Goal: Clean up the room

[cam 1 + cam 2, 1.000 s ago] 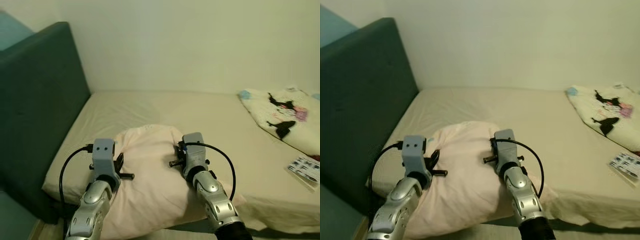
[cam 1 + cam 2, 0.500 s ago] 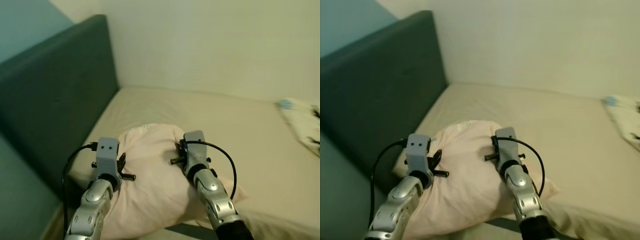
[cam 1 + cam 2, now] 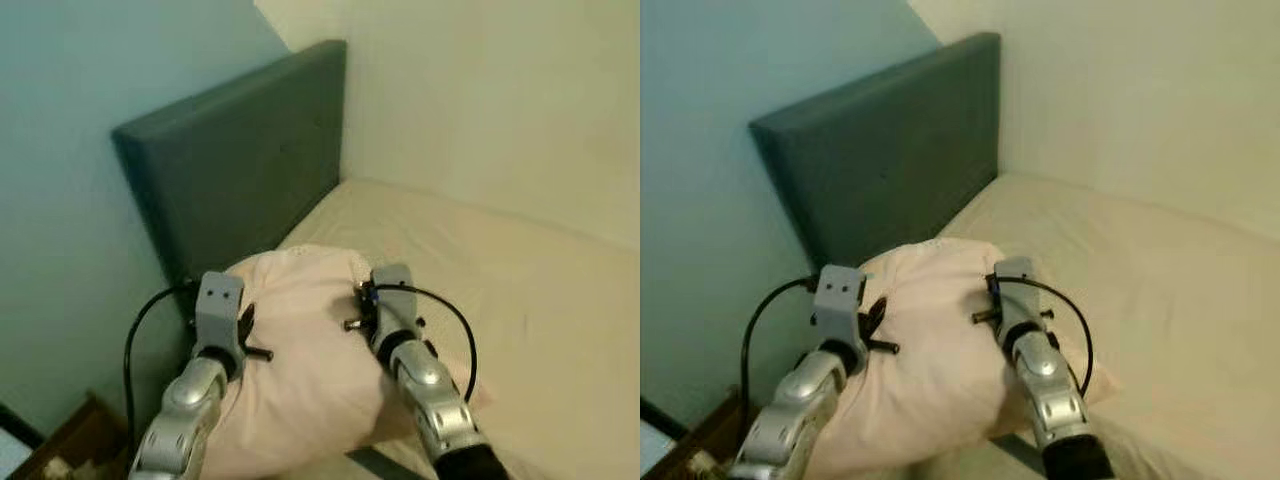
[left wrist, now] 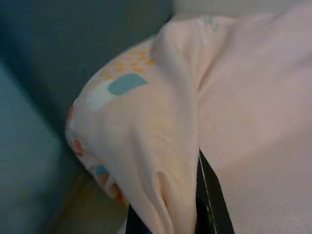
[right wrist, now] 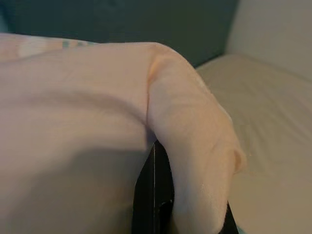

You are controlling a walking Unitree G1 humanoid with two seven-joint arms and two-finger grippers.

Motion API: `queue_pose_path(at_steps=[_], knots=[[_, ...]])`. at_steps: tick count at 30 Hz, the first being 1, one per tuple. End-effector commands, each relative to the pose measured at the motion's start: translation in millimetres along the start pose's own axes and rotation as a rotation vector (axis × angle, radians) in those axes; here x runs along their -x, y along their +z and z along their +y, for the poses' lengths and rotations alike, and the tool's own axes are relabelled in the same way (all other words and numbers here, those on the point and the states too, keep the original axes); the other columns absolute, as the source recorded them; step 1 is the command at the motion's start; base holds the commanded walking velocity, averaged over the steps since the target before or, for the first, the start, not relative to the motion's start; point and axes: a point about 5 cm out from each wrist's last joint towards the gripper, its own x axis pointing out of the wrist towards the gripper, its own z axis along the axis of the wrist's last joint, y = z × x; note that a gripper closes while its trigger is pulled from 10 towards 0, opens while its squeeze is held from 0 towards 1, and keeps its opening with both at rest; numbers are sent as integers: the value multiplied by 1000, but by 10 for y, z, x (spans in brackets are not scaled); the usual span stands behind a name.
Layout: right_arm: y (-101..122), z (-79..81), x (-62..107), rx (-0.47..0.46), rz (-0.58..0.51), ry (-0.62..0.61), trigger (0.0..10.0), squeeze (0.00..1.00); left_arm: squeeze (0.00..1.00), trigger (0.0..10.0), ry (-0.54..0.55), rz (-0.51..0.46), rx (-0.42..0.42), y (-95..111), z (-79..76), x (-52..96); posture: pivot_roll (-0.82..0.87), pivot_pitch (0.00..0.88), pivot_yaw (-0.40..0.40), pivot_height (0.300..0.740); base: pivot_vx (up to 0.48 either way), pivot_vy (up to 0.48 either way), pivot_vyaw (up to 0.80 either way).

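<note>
Two grippers carry one pink pillow (image 3: 300, 350) between them, beside the dark headboard (image 3: 240, 190). Left gripper (image 4: 163, 214) pinches its patterned edge; right gripper (image 5: 195, 214) pinches the opposite edge, likely keeping it level for setting down at the bed (image 3: 520, 280) head.

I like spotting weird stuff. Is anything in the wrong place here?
Yes: the pink pillow is not lying on the bed. It is held up between the left gripper and the right gripper, each pinching a fold, near the dark headboard.
</note>
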Motion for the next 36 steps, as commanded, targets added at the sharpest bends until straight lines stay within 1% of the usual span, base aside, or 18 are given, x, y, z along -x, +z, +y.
queue_pose_path(at_steps=[1, 6, 9, 15, 16, 17, 18, 19, 20, 21, 22, 23, 24, 30, 31, 36], knots=[[87, -152, 9, 5, -51, -75, 10000, 0, 0, 10000, 35, -21, -27, 48, 76, 15, -36, 25, -15, 740, 0, 0, 800], [75, -162, 19, -1, -51, -80, 10000, 0, 0, 10000, 23, -9, -21, 54, 66, 8, -35, 24, -14, 740, 0, 0, 800], [83, -214, 24, -50, -59, -124, 10000, 0, 0, 10000, -8, -17, -5, 73, 18, -11, -40, 25, -10, 740, 0, 0, 0], [106, -239, 25, -30, -73, -146, 10000, 0, 0, 10000, -26, -35, 22, 92, -12, -30, -50, 28, -4, 740, 0, 0, 0], [195, -300, 51, 31, -135, -195, 10000, 0, 0, 10000, -55, -66, 35, 136, -47, -31, -52, 28, -2, 740, 0, 0, 0], [260, -361, 75, 62, -178, -251, 10000, 0, 0, 10000, -77, -90, 43, 175, -74, -28, -54, 29, -3, 740, 0, 0, 0], [260, -361, 75, 62, -178, -251, 10000, 0, 0, 10000, -77, -90, 43, 175, -74, -28, -54, 29, -3, 740, 0, 0, 0], [310, -438, 100, 77, -207, -319, 10000, 0, 0, 10000, -111, -123, 59, 227, -114, -19, -54, 29, -3, 740, 0, 0, 0], [310, -438, 100, 77, -207, -319, 10000, 0, 0, 10000, -111, -123, 59, 227, -114, -19, -54, 29, -3, 740, 0, 0, 0], [336, -488, 116, 82, -221, -362, 10000, 0, 0, 10000, -132, -143, 69, 261, -138, -12, -54, 29, -3, 740, 0, 0, 0], [336, -488, 116, 82, -221, -362, 10000, 0, 0, 10000, -132, -143, 69, 261, -138, -12, -54, 29, -3, 740, 0, 0, 0], [348, -554, 130, 81, -226, -407, 10000, 0, 0, 10000, -153, -159, 75, 285, -170, -8, -56, 29, -2, 740, 0, 0, 0], [346, -593, 134, 85, -223, -427, 10000, 0, 0, 10000, -172, -166, 81, 295, -197, -7, -56, 29, -2, 740, 0, 0, 0], [329, -612, 124, 105, -209, -415, 10000, 0, 0, 10000, -184, -163, 81, 289, -237, -30, -64, 30, -5, 740, 0, 0, 0], [319, -585, 125, 120, -206, -401, 10000, 0, 0, 10000, -181, -157, 75, 283, -240, -49, -65, 32, -7, 740, 0, 0, 0], [275, -511, 156, 122, -204, -384, 10000, 0, 0, 10000, -172, -165, 55, 292, -239, -92, -70, 37, -10, 740, 106, 0, 0]])
